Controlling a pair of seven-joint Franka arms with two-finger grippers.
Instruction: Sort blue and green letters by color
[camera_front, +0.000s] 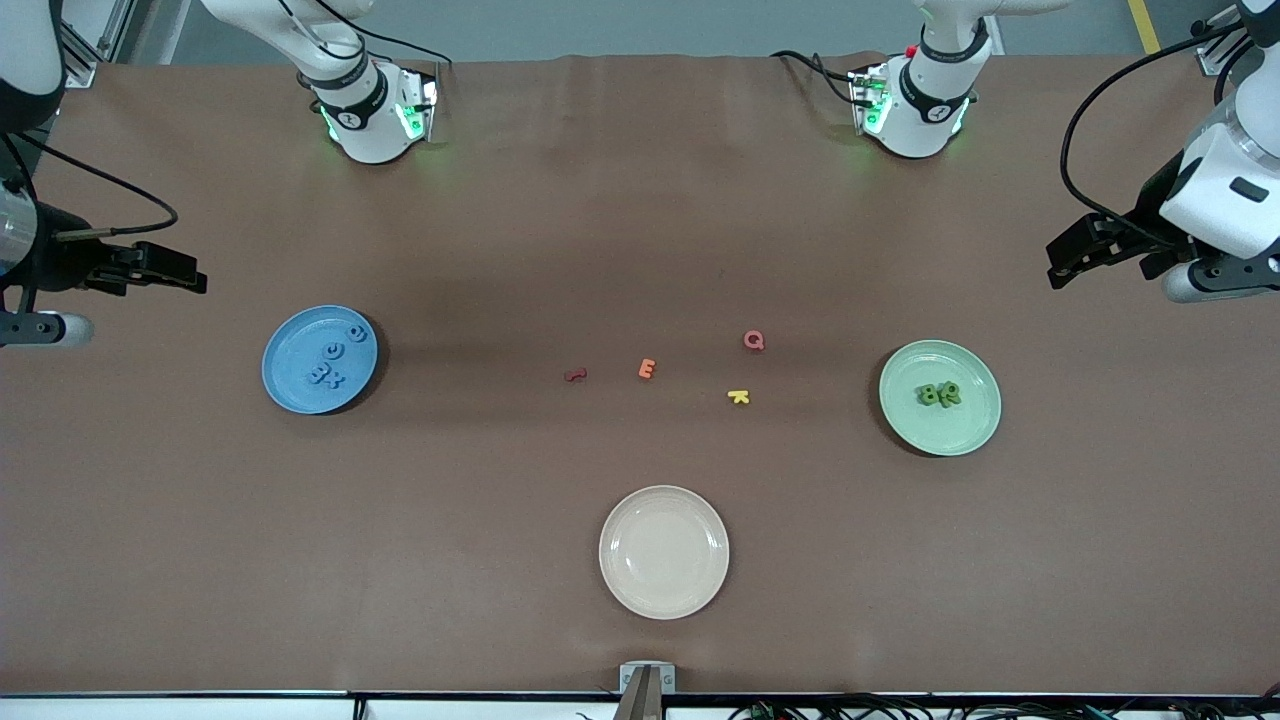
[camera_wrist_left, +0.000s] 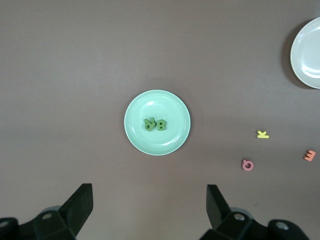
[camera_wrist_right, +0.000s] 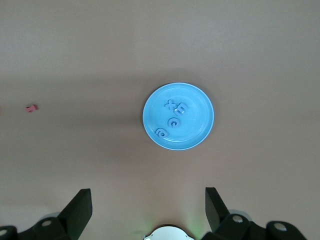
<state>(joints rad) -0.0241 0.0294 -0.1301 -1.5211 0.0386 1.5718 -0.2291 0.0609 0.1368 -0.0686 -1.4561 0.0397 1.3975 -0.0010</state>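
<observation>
You have both arms drawn back high at the worktop's ends: the left gripper (camera_front: 1062, 262) at three o'clock, the right gripper (camera_front: 190, 275) at nine, each with fingers spread wide and empty. The green letters (camera_front: 938, 394) lie clustered on the green plate (camera_front: 975, 425). The blue letters (camera_front: 335, 360) sit on the blue plate (camera_front: 290, 385).
</observation>
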